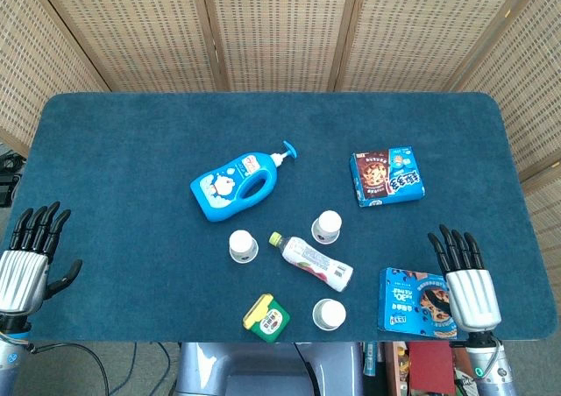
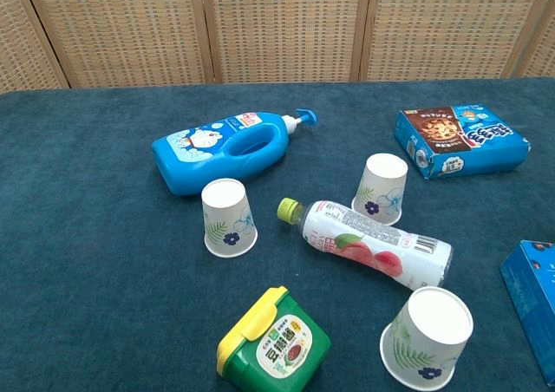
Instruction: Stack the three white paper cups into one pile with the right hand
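Observation:
Three white paper cups with flower prints stand upside down on the blue cloth. One cup (image 1: 243, 245) (image 2: 228, 218) is left of the lying drink bottle, one cup (image 1: 327, 226) (image 2: 381, 188) is behind it, and one cup (image 1: 329, 314) (image 2: 427, 336) is near the front edge. My right hand (image 1: 461, 276) rests open at the front right, fingers spread, over a blue snack box (image 1: 412, 301). At the front left corner my left hand (image 1: 31, 254) lies open. The chest view shows neither hand.
A clear drink bottle (image 1: 311, 261) (image 2: 368, 240) lies between the cups. A blue pump bottle (image 1: 238, 185) (image 2: 224, 152) lies behind them, a blue cookie box (image 1: 388, 176) (image 2: 460, 140) at the back right, a green box with yellow lid (image 1: 266, 316) (image 2: 272, 340) in front.

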Controlling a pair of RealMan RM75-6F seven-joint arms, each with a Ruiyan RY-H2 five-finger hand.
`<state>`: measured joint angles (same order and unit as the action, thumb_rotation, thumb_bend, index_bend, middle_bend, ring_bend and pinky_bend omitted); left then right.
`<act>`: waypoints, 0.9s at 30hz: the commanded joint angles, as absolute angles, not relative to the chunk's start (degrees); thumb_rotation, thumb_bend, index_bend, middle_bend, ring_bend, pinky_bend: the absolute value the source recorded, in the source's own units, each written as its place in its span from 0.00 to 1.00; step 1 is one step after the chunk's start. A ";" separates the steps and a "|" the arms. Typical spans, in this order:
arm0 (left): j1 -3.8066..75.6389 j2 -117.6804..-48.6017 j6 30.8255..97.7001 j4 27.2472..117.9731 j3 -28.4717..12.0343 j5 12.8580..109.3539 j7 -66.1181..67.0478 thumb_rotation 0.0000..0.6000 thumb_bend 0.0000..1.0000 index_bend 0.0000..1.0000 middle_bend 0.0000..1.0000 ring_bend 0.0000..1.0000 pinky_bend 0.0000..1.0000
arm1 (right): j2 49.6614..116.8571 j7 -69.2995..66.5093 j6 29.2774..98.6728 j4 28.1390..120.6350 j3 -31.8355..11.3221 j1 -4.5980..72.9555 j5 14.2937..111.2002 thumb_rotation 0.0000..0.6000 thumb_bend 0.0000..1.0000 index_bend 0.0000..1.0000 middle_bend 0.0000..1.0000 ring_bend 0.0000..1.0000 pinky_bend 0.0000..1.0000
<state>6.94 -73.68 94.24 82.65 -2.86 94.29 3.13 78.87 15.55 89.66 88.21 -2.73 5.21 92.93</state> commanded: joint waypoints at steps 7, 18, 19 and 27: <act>6.81 -73.62 94.42 82.93 -2.71 94.61 3.51 1.00 0.32 0.00 0.00 0.00 0.00 | 78.65 15.21 90.08 88.29 -2.69 4.97 93.13 1.00 0.10 0.04 0.00 0.00 0.00; 7.07 -73.19 93.49 83.27 -2.42 94.70 3.52 1.00 0.31 0.00 0.00 0.00 0.00 | 78.38 14.82 89.82 88.55 -2.61 5.06 93.23 1.00 0.10 0.04 0.00 0.00 0.00; 7.10 -73.20 93.33 83.26 -2.40 94.61 3.52 1.00 0.29 0.00 0.00 0.00 0.00 | 78.32 14.73 89.77 88.62 -2.62 5.06 93.16 1.00 0.10 0.04 0.00 0.00 0.00; 6.86 -72.35 92.66 84.64 -2.11 94.12 4.88 1.00 0.21 0.00 0.00 0.00 0.00 | 77.93 14.28 89.00 88.53 -2.46 5.25 92.94 1.00 0.10 0.04 0.00 0.00 0.00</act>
<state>6.94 -72.53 92.74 84.43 -2.20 94.15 4.67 77.95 14.29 89.02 88.52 -2.48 5.24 92.93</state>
